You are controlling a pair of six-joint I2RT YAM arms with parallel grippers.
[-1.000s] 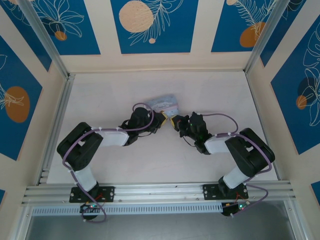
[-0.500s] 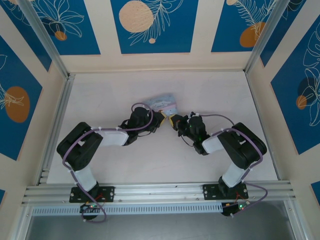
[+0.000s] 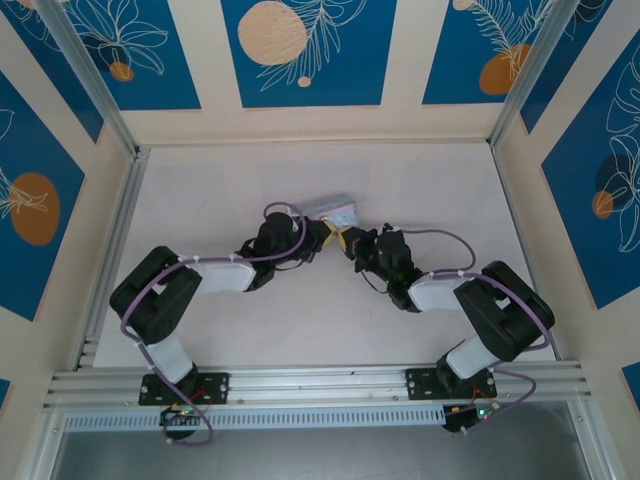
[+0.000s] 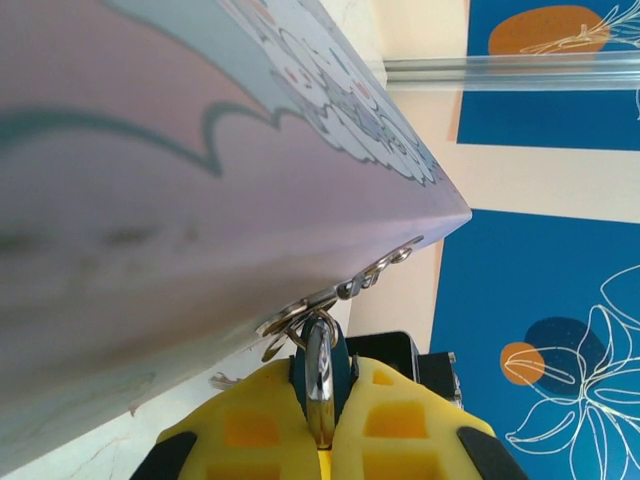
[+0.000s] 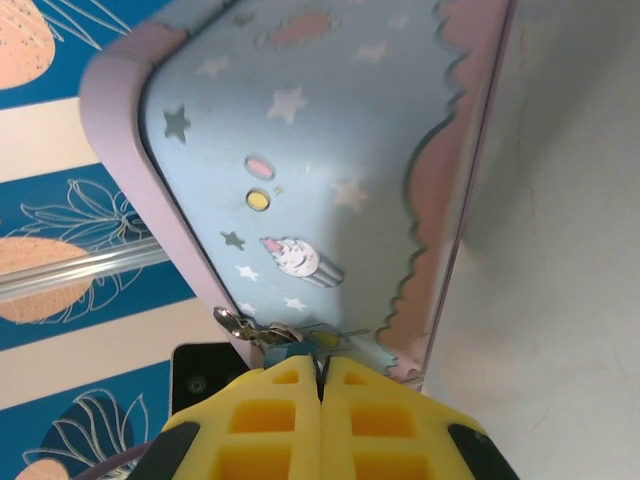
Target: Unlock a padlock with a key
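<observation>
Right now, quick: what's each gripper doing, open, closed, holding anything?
Left gripper: closed on the small dark bluish-grey padlock.
Right gripper: closed; whether it holds anything cannot be told.

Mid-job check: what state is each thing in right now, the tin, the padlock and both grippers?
tin, lid shut.
hasp, threaded by the padlock's shackle.
padlock, hanging on the hasp, not visibly open.
left gripper, shut on the padlock.
right gripper, shut, tips at the hasp; whether it pinches anything cannot be told.
</observation>
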